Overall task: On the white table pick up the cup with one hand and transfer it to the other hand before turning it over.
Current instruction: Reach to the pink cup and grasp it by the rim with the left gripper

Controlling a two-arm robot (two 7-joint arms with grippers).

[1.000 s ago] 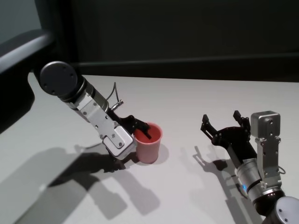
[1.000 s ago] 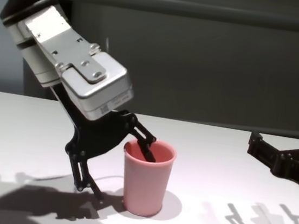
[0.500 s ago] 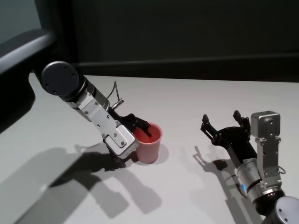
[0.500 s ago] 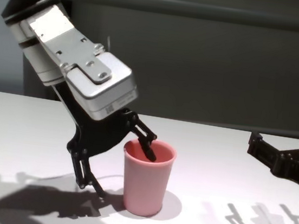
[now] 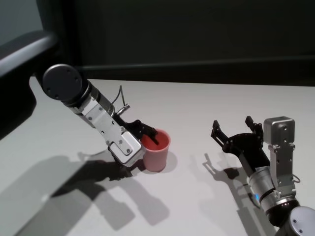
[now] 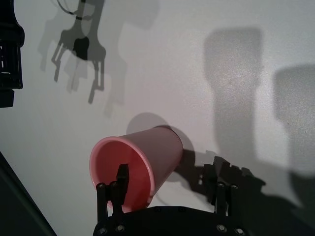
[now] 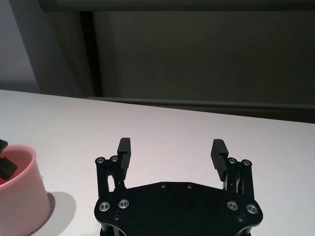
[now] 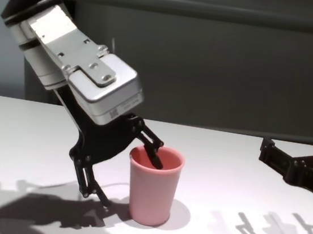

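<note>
Your left gripper (image 8: 124, 167) straddles the cup's (image 8: 154, 185) near wall, one finger inside the rim, one outside, not yet pinched. The cup stands upright on the table (image 5: 206, 105). Beside it, your right gripper (image 5: 236, 130) waits wide for the handover.

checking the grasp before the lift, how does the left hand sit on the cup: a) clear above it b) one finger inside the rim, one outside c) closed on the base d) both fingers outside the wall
b: in the chest view the left hand has one finger dipping inside the rim of the cup and the other down outside its wall; the cup stands upright on the white table.
</note>
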